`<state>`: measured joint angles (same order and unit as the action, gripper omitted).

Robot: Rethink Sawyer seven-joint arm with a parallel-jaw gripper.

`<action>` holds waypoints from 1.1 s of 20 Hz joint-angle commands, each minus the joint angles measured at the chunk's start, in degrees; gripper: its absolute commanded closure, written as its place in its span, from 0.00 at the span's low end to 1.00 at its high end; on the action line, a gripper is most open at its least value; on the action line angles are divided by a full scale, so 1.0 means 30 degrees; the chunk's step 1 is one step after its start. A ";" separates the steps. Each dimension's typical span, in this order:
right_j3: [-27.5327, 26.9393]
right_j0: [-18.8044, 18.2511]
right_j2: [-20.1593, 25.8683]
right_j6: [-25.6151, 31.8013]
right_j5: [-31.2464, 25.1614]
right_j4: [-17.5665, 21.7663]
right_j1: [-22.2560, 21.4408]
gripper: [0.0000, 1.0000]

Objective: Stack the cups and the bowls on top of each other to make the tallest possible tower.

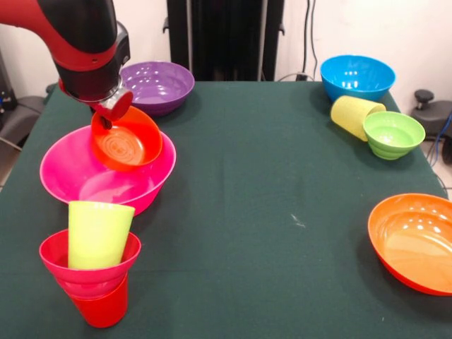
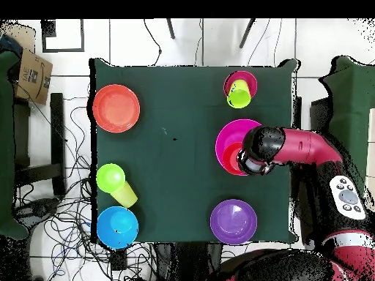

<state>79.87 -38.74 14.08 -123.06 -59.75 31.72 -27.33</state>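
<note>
My gripper (image 1: pixel 109 107) is shut on the rim of the small orange bowl (image 1: pixel 128 141) and holds it tilted just above the large pink bowl (image 1: pixel 67 176) at the left. In the overhead view the gripper (image 2: pixel 251 159) and the small orange bowl (image 2: pixel 233 157) sit over the pink bowl (image 2: pixel 228 132). The tower stands at the front left: a red cup (image 1: pixel 102 309), a small magenta bowl (image 1: pixel 85 263) on it and a lime green cup (image 1: pixel 99 233) in that. It also shows in the overhead view (image 2: pixel 240 88).
A purple bowl (image 1: pixel 157 85) stands behind the pink one. At the far right are a blue bowl (image 1: pixel 357 76), a pale yellow cup (image 1: pixel 352 113) lying on its side and a ribbed green bowl (image 1: pixel 393 133). A large orange bowl (image 1: pixel 417 240) sits at the right edge.
</note>
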 commanded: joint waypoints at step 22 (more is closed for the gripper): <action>0.0614 0.0803 0.0964 0.3188 0.0984 0.0956 0.0315 1.00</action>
<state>79.87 -37.88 14.19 -123.06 -59.75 31.72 -27.33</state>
